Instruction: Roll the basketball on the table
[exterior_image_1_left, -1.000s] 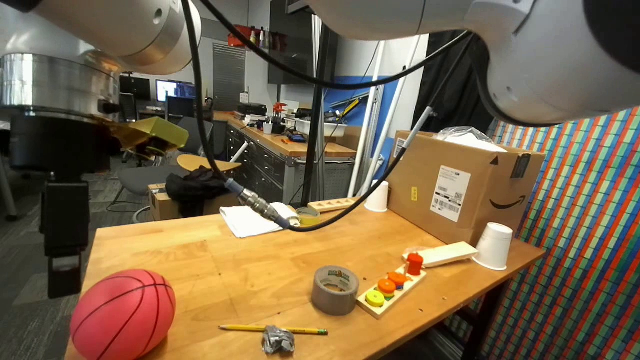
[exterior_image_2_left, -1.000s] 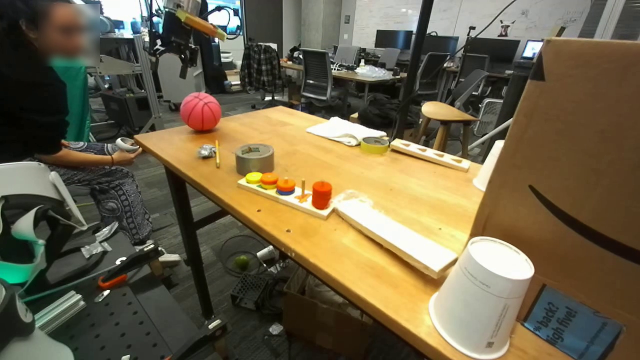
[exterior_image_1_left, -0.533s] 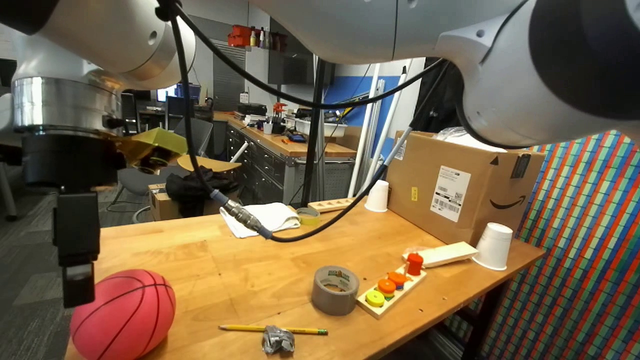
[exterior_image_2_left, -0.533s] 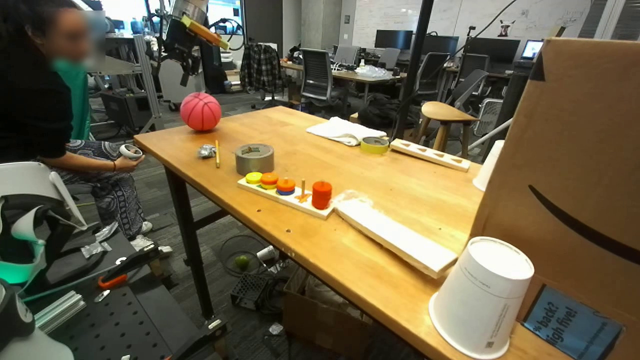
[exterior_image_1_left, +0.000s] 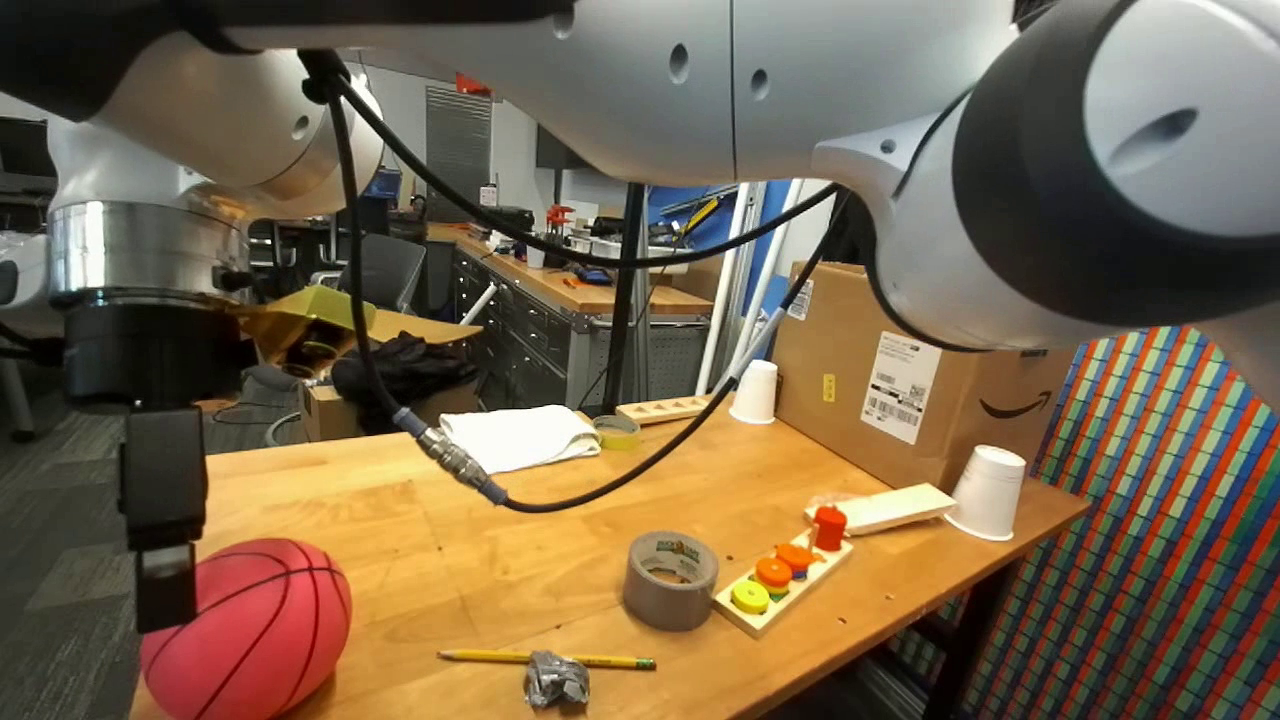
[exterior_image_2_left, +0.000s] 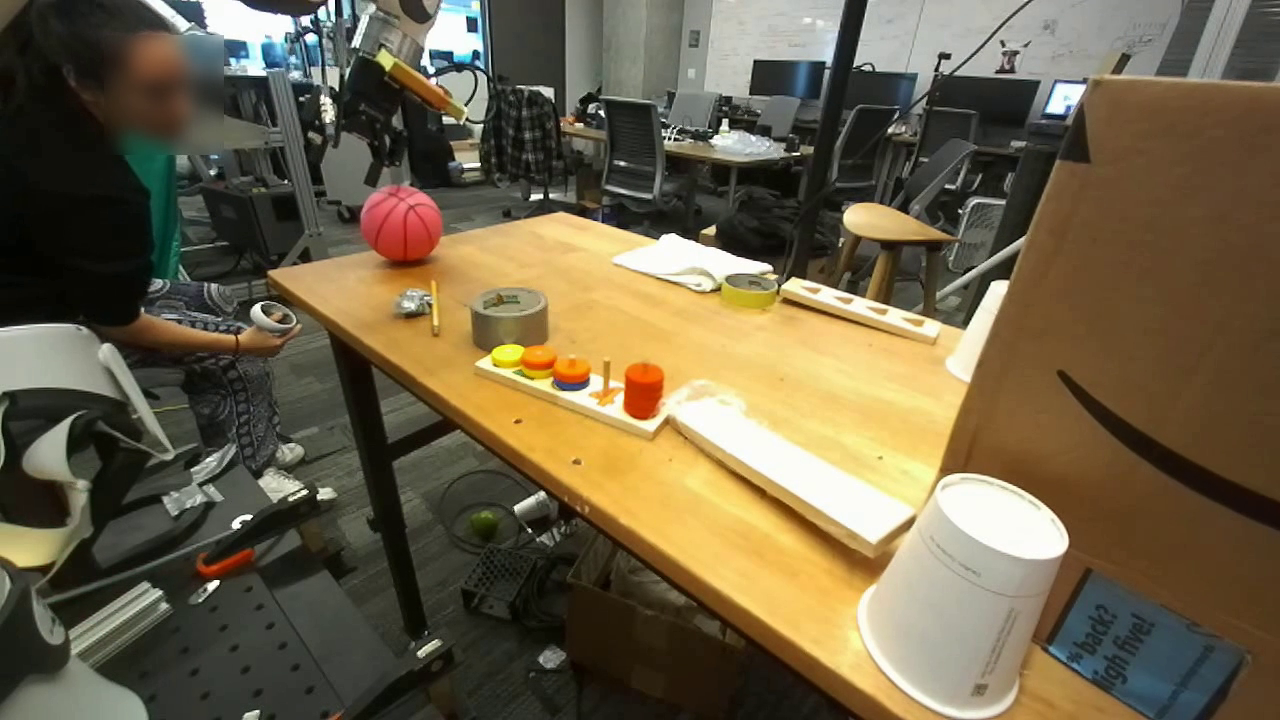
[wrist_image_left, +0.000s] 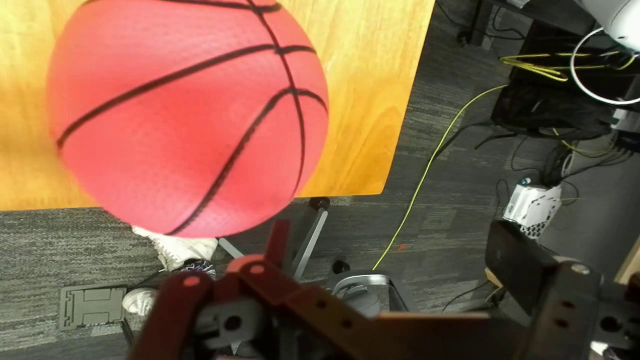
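Pincer (wrist_image_left: 389, 247) lowered nearer basketball (wrist_image_left: 190, 120), spread wide; white cups (exterior_image_1_left: 987, 495) upside down beside cardboard box (exterior_image_1_left: 850, 350)

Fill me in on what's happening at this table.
A robot arm has its open claw close to a pink basketball, which rests near a corner of the wooden table. The claw isn't gripping the ball; whether it touches it, I can't tell. A seated person holds a white handheld device, perhaps steering the arm. The job is rolling the ball, so a nudge may come next.
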